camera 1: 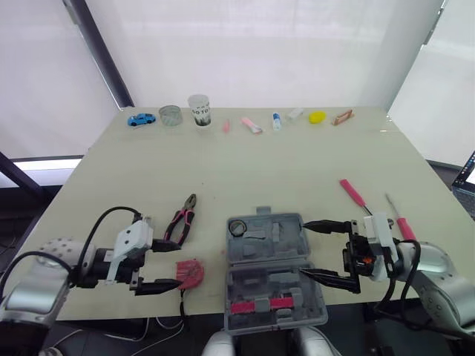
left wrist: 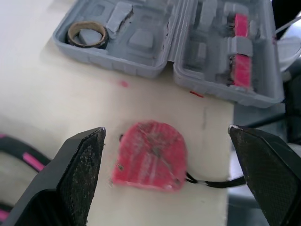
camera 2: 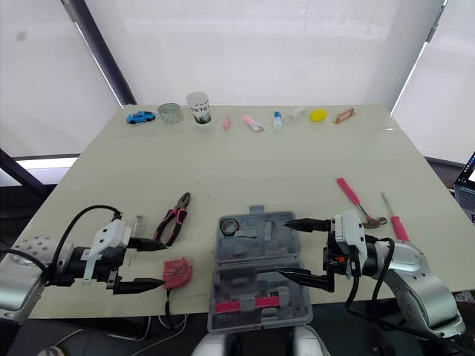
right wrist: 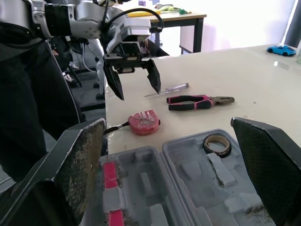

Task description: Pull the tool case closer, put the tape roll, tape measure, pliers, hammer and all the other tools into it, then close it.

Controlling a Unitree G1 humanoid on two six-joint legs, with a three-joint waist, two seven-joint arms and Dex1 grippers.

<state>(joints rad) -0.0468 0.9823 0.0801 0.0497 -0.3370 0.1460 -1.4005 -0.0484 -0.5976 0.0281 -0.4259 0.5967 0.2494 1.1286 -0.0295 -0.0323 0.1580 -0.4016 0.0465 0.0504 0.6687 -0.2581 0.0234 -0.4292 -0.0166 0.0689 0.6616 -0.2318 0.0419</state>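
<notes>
1. My left gripper (camera 2: 163,265) is spread wide and holds nothing; the tape measure (left wrist: 150,155) lies flat on the table straight ahead of it, just beyond the fingertips and centred in the gap between them.
2. The tape measure is a squat dome with no real long axis, so I judge any approach angle will do; its black cord trails off over the near table edge.
3. The tool case (camera 1: 252,285) lies open just to the right of the tape measure, at the near edge; the tape roll (camera 1: 237,228) already sits in the far left corner of its far half.
4. My right gripper (camera 1: 303,249) is also wide open and empty, at the case's right side; the case lies between it and the tape measure, so the left arm is clearly nearer.
5. The pliers (camera 1: 180,219) lie just beyond the tape measure, apart from it, their long axis running away from me.
</notes>
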